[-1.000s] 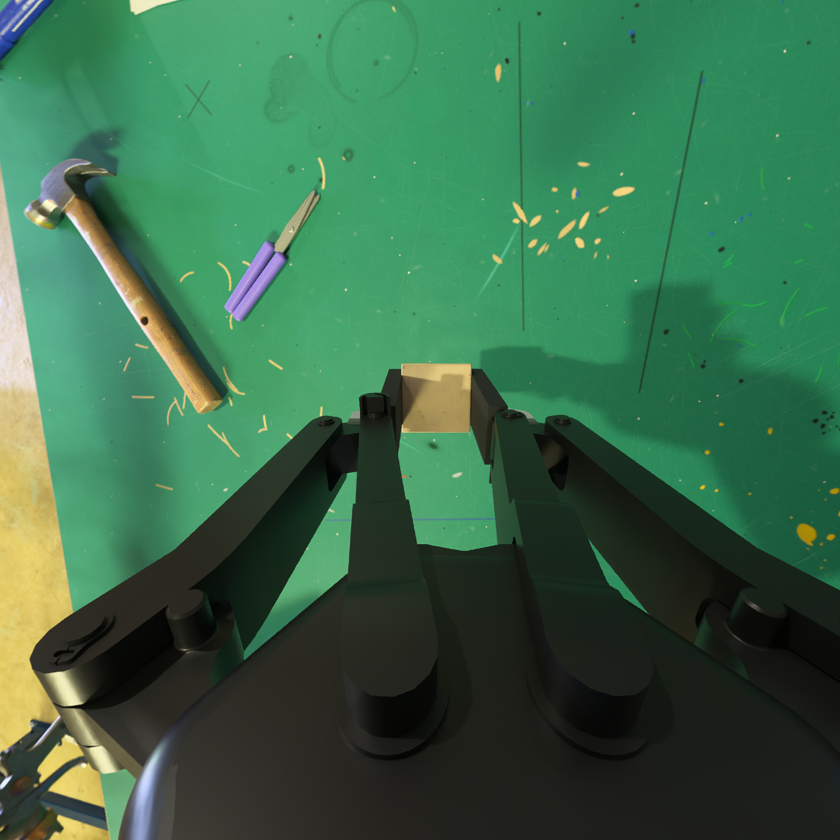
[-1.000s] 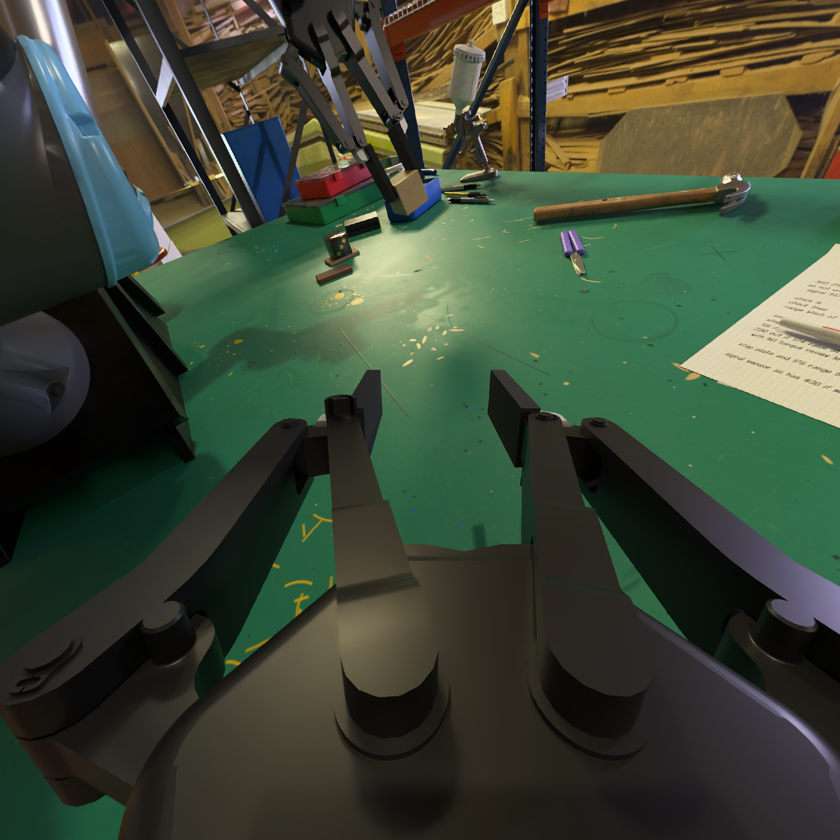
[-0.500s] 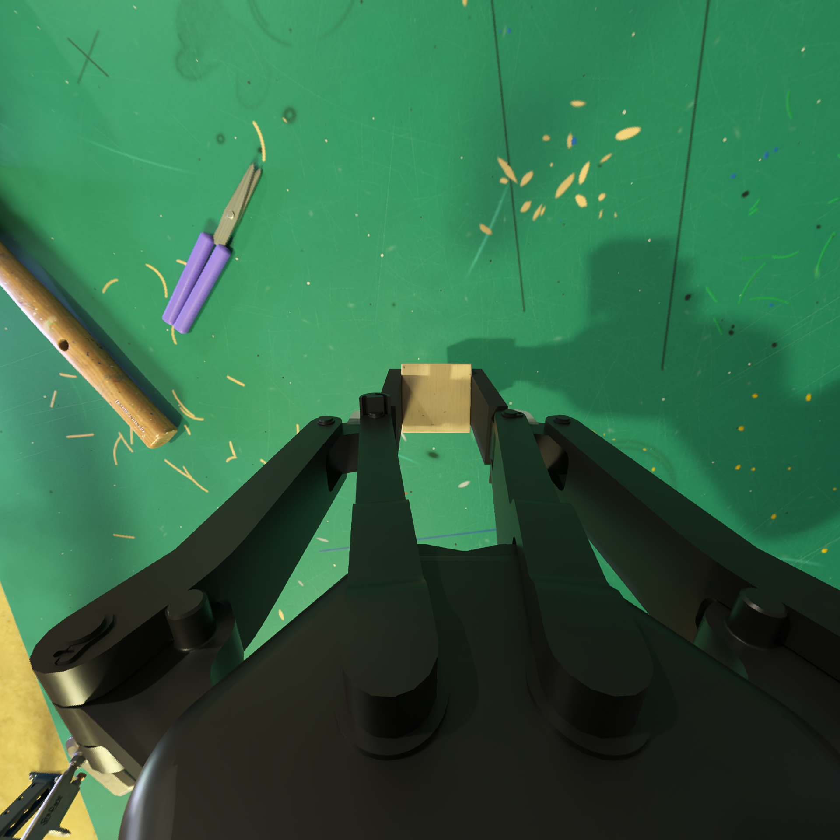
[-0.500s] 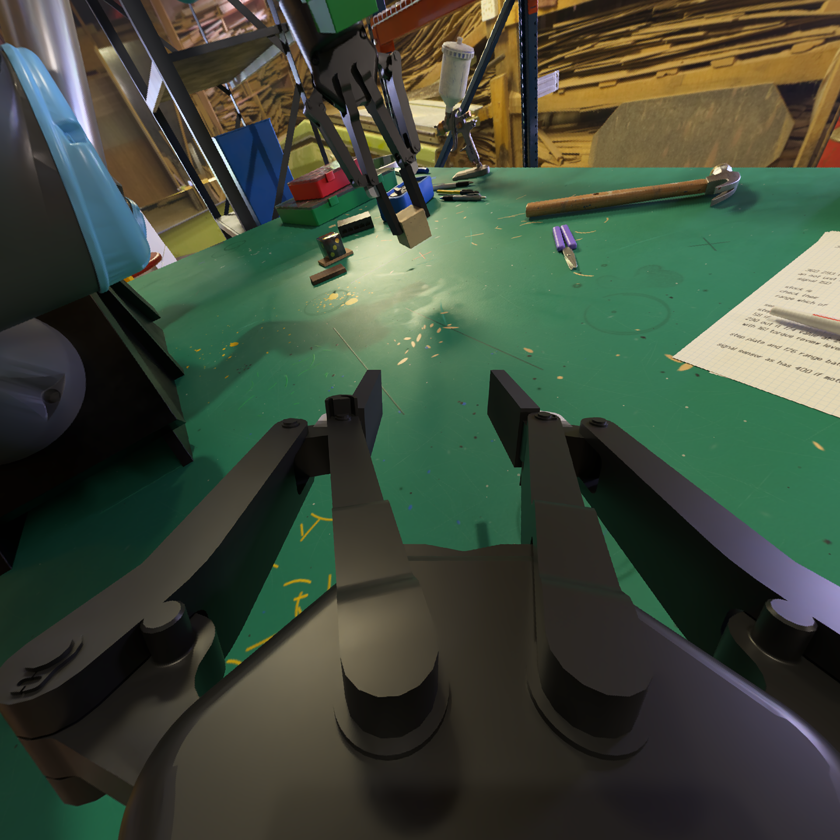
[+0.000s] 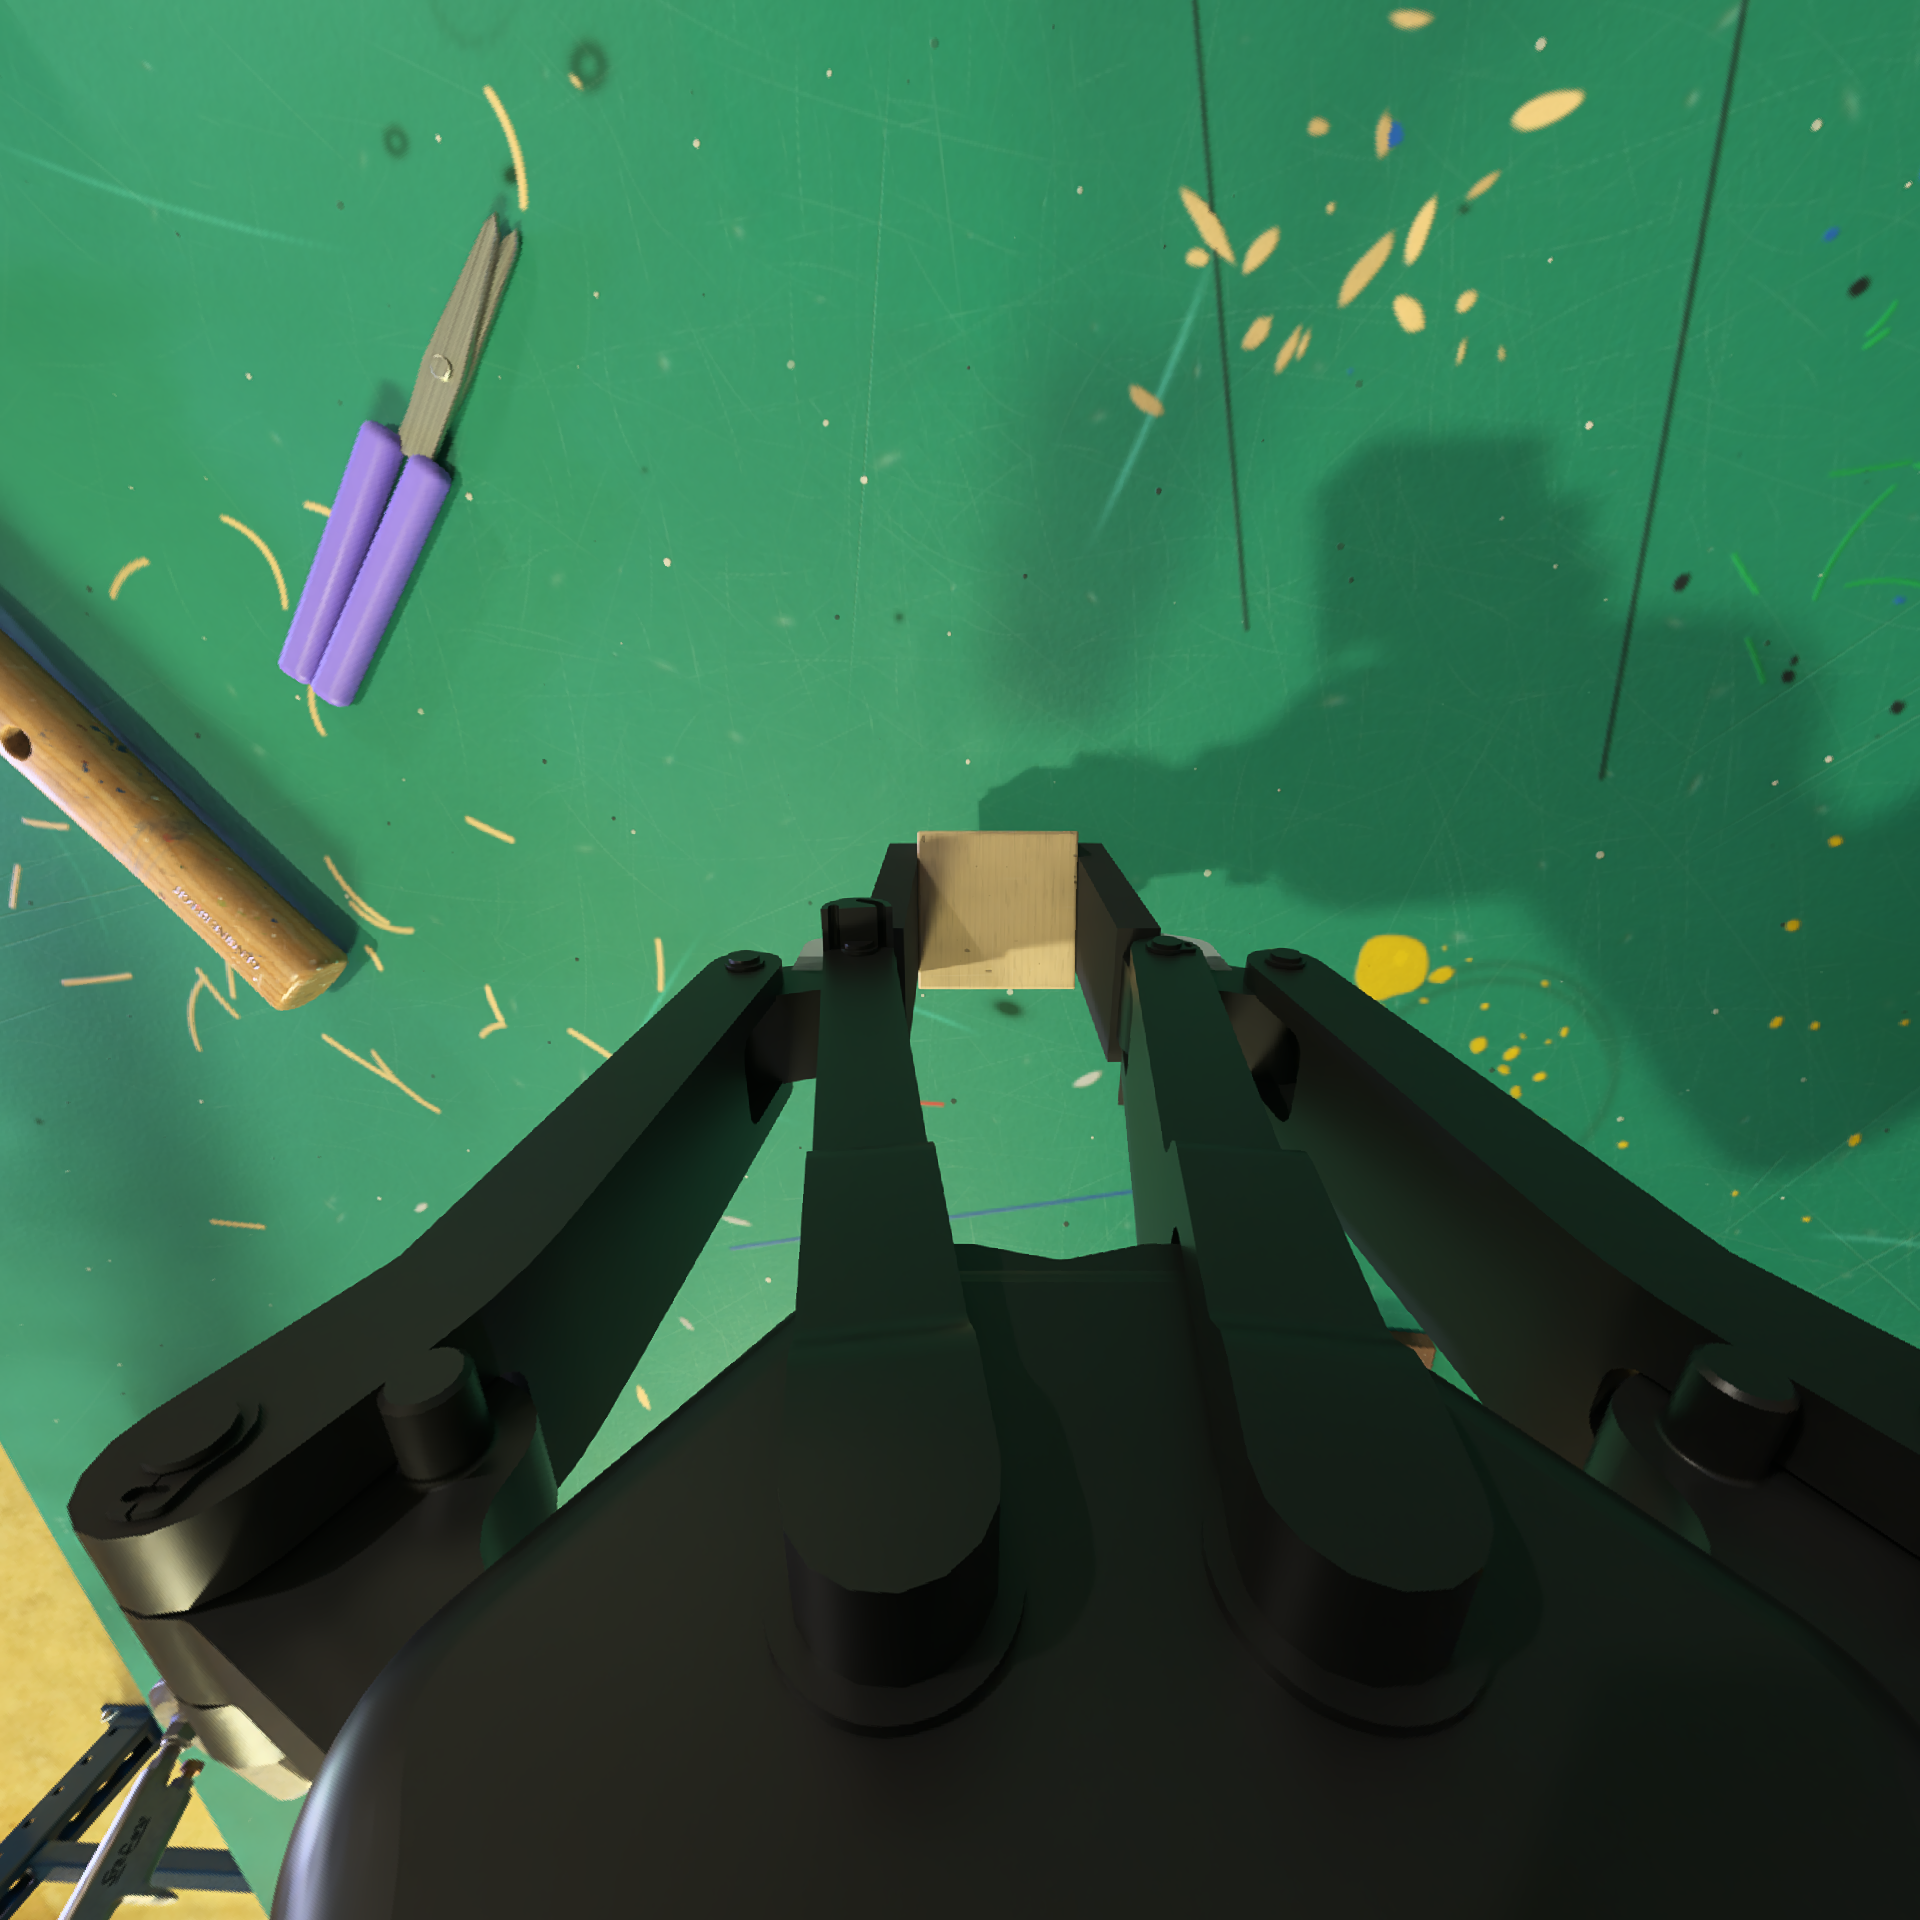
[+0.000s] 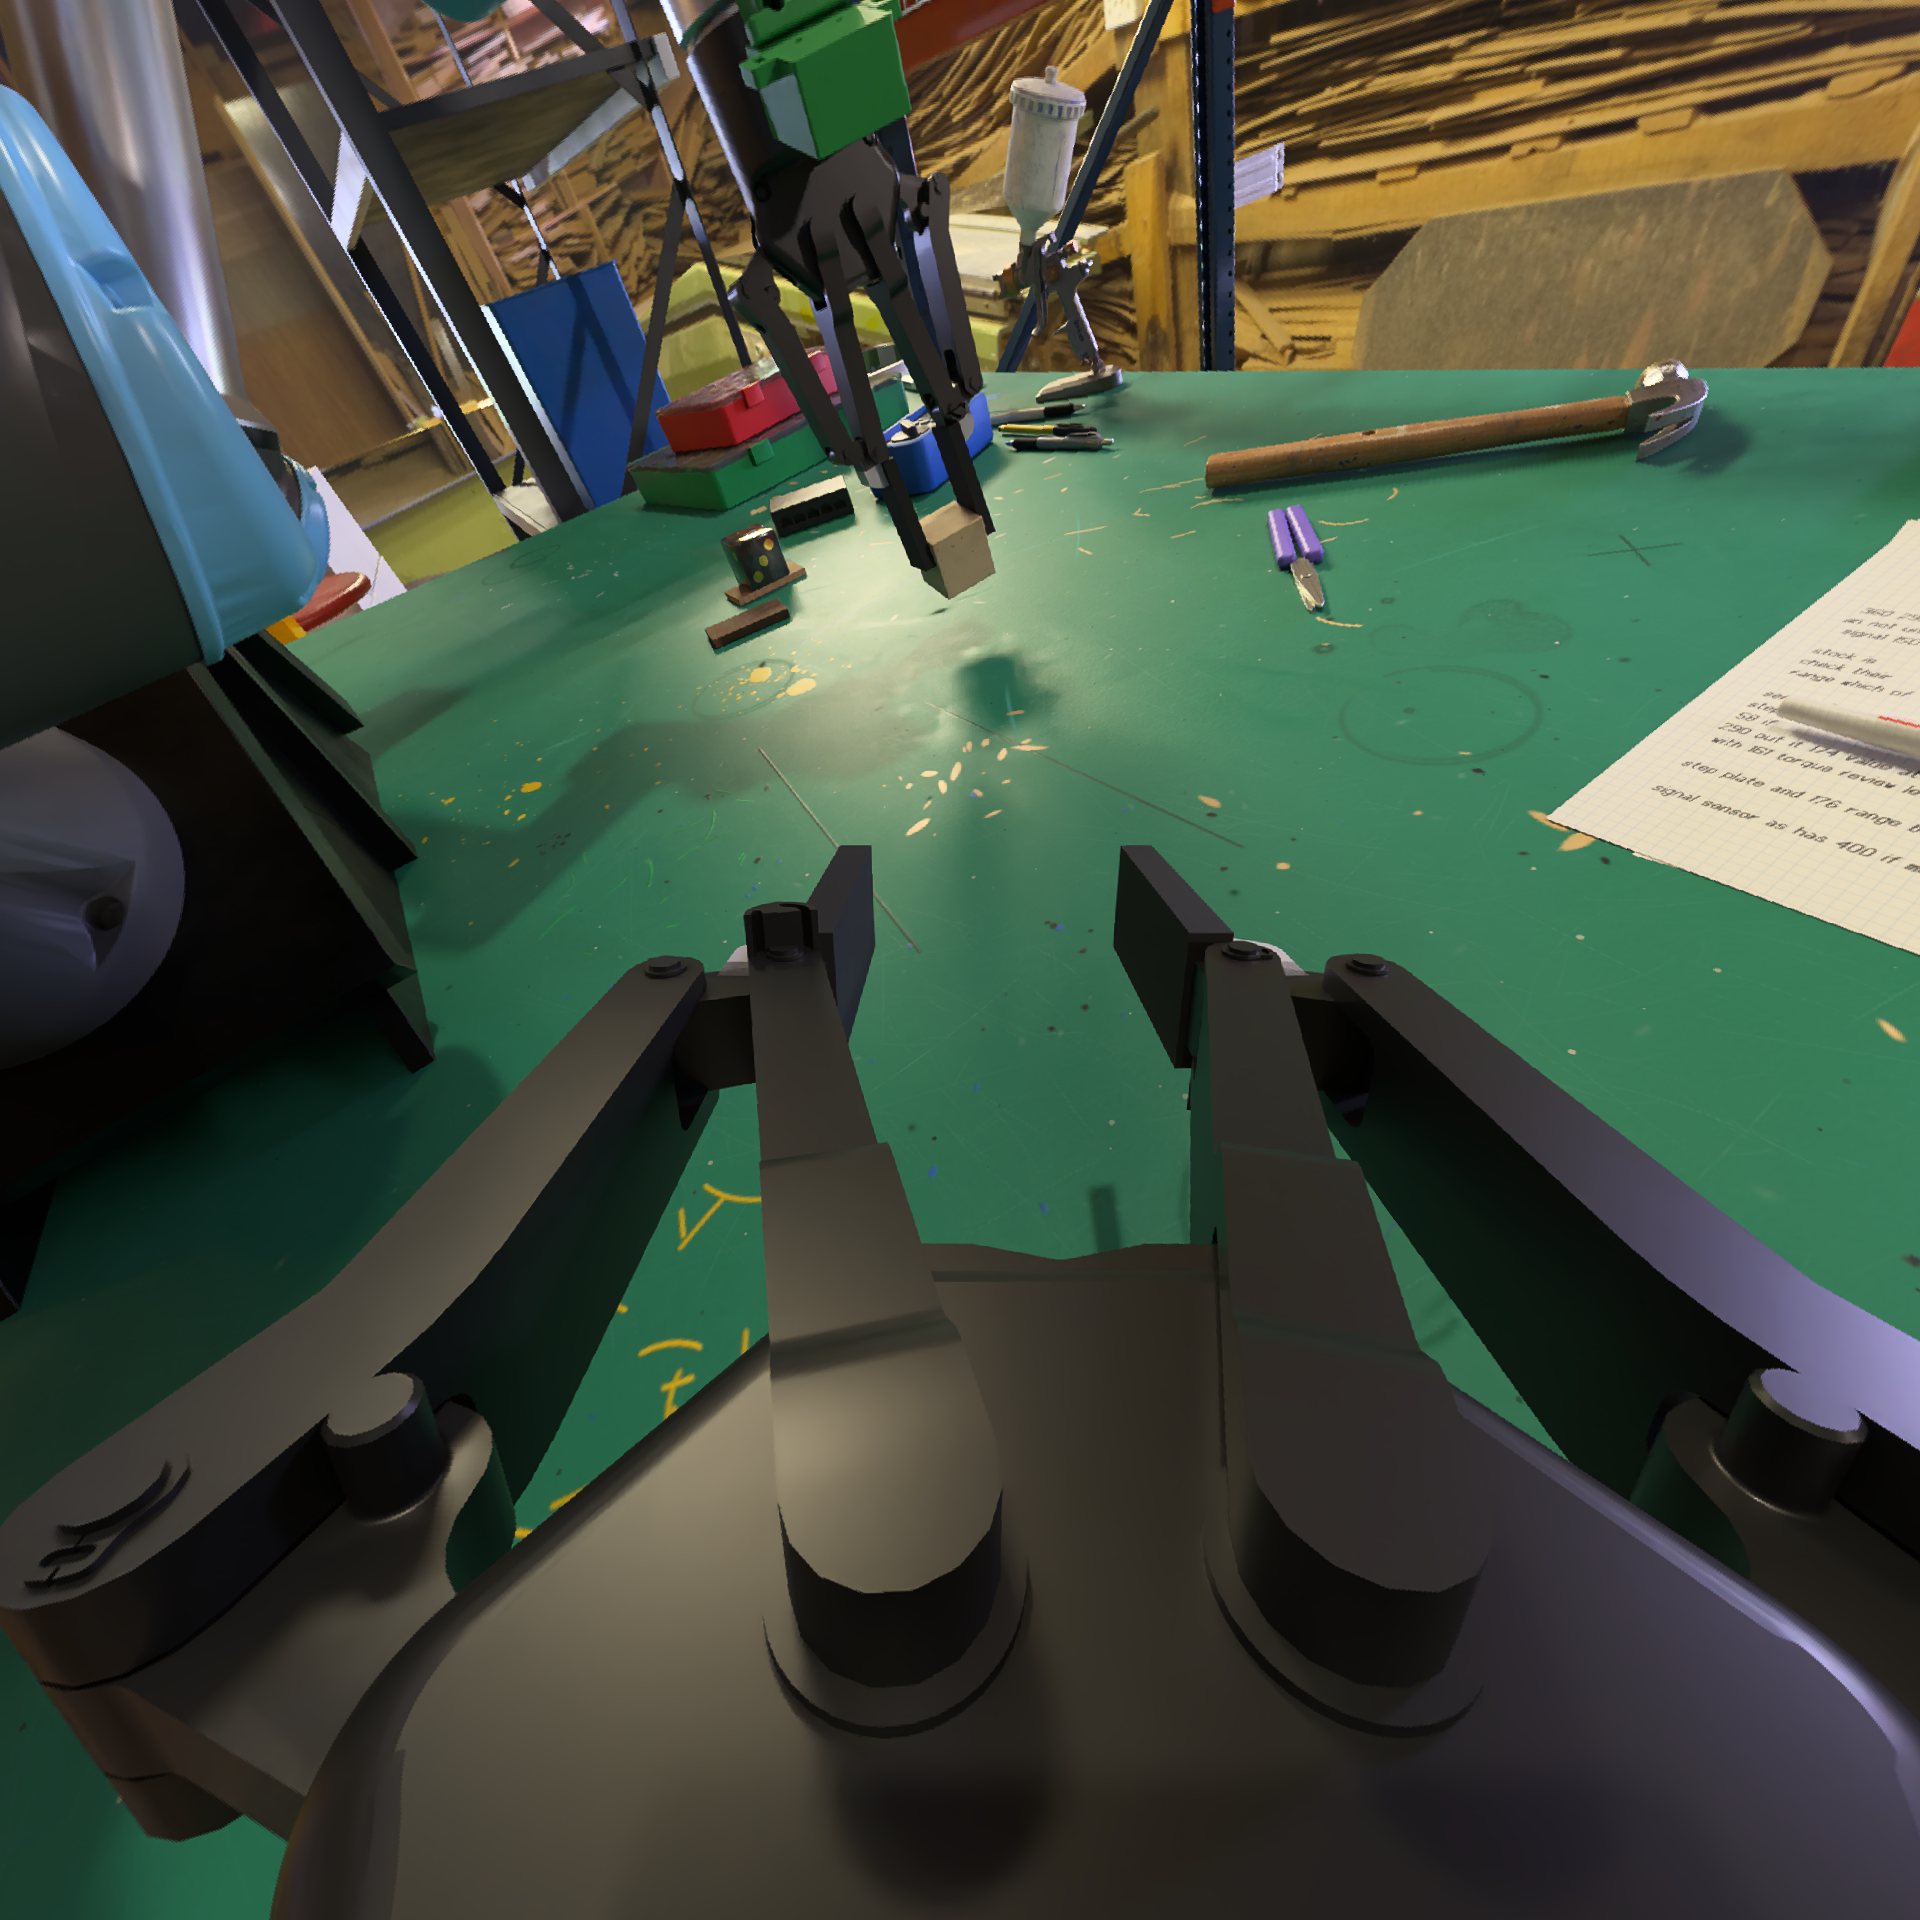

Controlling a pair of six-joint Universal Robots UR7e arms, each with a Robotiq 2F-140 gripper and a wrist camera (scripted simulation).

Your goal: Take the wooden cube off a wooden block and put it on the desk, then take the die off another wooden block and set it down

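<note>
1. Far left of the right wrist view, the dark die with coloured spots (image 6: 756,554) sits on a thin brown wooden block (image 6: 766,589); a second bare brown wooden block (image 6: 746,627) lies just in front.
2. Centre of the left wrist view, the left gripper (image 5: 997,914) is clenched on the pale square wooden cube (image 5: 995,909), held above the green desk (image 5: 831,644). Released from there, it could bounce or roll; its height is hard to judge.
3. The purple-handled scissors (image 5: 390,488) and wooden hammer handle (image 5: 156,831) lie at left, well apart from the cube.
4. The right gripper (image 6: 992,914) hangs released, empty.
</note>
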